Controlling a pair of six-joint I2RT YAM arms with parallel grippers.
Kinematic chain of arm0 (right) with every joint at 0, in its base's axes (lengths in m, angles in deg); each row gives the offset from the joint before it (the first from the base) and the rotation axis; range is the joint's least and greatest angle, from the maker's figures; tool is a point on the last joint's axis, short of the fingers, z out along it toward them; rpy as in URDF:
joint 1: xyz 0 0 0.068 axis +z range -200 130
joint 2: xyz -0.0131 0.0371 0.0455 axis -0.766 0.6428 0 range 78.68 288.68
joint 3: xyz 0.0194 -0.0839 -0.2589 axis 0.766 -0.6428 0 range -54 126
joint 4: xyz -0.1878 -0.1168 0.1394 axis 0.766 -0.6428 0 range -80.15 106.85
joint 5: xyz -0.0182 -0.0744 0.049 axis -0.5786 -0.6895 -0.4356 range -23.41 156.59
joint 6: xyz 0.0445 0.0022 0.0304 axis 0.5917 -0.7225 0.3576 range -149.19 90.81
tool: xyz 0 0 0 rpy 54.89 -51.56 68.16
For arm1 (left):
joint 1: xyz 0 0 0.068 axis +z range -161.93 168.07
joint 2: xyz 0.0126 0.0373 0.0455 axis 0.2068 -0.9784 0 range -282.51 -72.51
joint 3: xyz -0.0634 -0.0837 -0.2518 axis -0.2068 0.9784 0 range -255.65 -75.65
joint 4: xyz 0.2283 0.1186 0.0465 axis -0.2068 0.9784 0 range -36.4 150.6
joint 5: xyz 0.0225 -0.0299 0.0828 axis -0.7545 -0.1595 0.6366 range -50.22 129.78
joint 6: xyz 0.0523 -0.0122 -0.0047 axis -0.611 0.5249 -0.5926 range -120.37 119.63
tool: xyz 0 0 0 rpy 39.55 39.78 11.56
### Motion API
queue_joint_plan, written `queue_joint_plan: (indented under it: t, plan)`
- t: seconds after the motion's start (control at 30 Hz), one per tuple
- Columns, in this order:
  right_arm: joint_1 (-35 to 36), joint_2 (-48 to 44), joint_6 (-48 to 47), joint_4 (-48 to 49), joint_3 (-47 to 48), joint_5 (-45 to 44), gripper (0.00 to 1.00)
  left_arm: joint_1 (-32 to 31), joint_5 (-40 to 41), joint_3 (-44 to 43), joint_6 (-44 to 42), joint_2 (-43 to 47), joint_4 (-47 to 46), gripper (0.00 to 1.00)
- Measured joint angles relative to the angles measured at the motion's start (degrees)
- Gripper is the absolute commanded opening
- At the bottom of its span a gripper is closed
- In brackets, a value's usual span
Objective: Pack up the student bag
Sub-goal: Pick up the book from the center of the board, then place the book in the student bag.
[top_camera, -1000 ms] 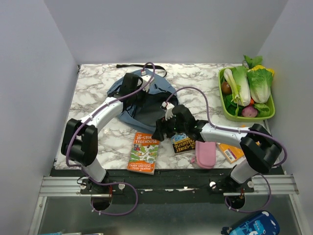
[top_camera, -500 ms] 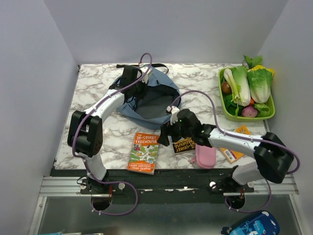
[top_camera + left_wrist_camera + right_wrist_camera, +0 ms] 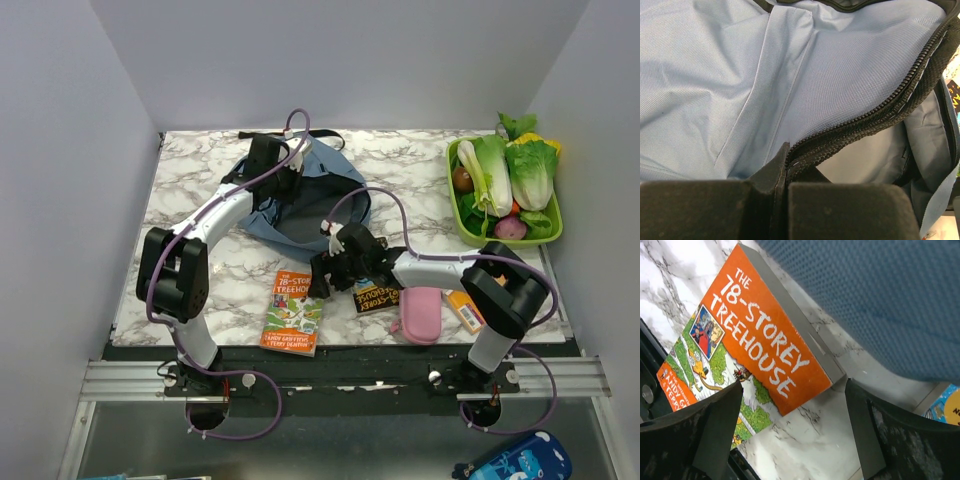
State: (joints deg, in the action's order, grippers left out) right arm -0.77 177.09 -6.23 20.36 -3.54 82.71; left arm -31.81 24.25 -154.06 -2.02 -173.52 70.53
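The student bag, a dusty-blue backpack with black straps, lies at the back middle of the marble table with its mouth open. My left gripper is shut on the bag's black zipper edge; the left wrist view shows the blue fabric and my left gripper pinching that edge. My right gripper hovers open just in front of the bag, over the top right corner of an orange book. In the right wrist view the orange book lies under my open right gripper, with the bag beyond.
A black book, a pink pencil case and a yellow-orange item lie at the front right. A green tray of vegetables stands at the back right. A bright blue pouch lies below the table's front edge.
My right gripper has moved down toward the orange book and opened wider. My left gripper pulled the bag's edge back, opening the mouth, then held still.
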Motion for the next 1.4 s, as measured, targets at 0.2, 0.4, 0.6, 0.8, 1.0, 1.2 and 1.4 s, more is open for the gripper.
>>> queue_joint_plan:
  t: [0.2, 0.4, 0.6, 0.8, 1.0, 1.2, 1.4]
  plan:
    - [0.33, 2.32, 0.63, 0.22, 2.12, -1.01, 0.68, 0.02, -0.66, 0.92, -0.13, 0.7, -0.07, 0.0]
    - [1.25, 3.61, 1.36, -0.02, 3.58, -4.9, 0.16, 0.46, -1.11, 1.14, -0.5, 0.81, -0.09, 0.0]
    - [2.91, 3.26, 0.9, 0.13, 4.02, -8.0, 0.01, 1.18, -1.6, 1.4, -0.68, 1.57, -0.09, 0.0]
    - [3.21, -0.13, -0.59, -1.53, 3.39, -8.11, 0.01, 1.27, -1.68, 2.01, -0.92, 1.81, -0.13, 0.0]
    - [3.23, -12.44, -3.8, -4.35, 2.62, -7.5, 0.01, 1.57, -1.66, 2.38, -1.16, 2.01, -0.13, 0.0]
    - [0.63, -23.28, -4.83, -6.01, 5.77, -8.04, 0.01, 1.73, -1.84, 2.67, -1.11, 2.08, -0.33, 0.0]
    - [-12.24, -24.3, -0.68, -8.37, 8.15, -7.91, 0.01, 1.77, -2.23, 5.66, -1.11, 3.48, -1.27, 0.0]
